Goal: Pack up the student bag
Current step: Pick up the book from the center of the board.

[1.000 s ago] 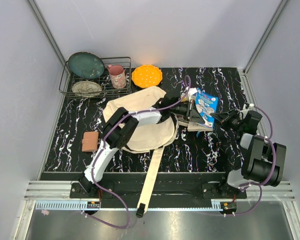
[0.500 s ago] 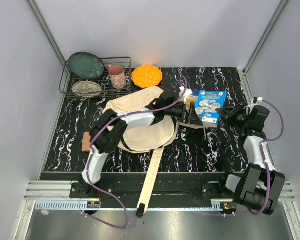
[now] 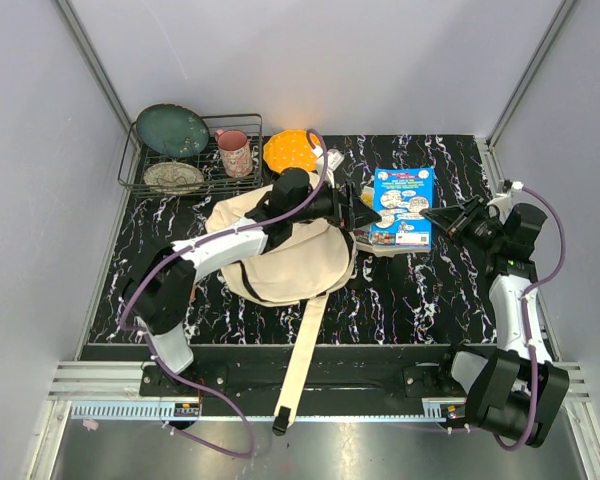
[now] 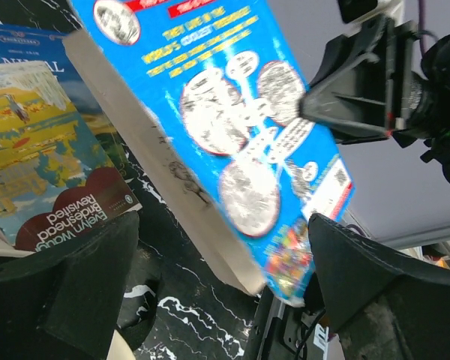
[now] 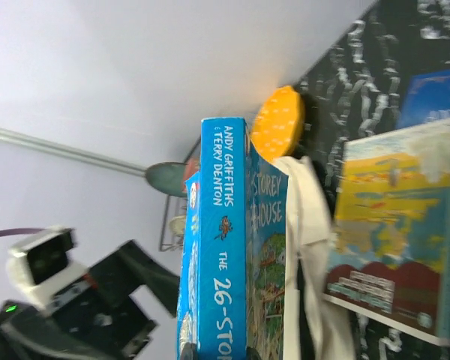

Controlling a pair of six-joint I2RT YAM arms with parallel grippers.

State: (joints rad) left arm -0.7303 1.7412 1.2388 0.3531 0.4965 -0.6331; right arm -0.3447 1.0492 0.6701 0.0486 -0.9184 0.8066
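Observation:
The student bag (image 3: 280, 255), cream canvas, lies at the table's middle; it shows as a pale fold (image 5: 311, 247) in the right wrist view. My right gripper (image 3: 442, 218) is shut on a blue paperback (image 3: 403, 204), pinching it near the spine's middle. The blue paperback (image 4: 240, 135) hangs tilted above the table in the left wrist view. My left gripper (image 3: 365, 210) stands open beside the bag's mouth, its fingers (image 4: 60, 292) wide apart on either side of the book's corner and not touching it. A yellow book (image 4: 45, 150) lies flat under it, by the bag.
A wire rack (image 3: 140, 172) at the back left holds a teal plate (image 3: 172, 130) and a pink mug (image 3: 234, 152). An orange bowl (image 3: 293, 150) sits behind the bag. The bag's long strap (image 3: 300, 370) runs over the table's front edge.
My left gripper has let go of the blue paperback and drawn back toward the bag. The right gripper now carries the book alone, turned flatter and further back.

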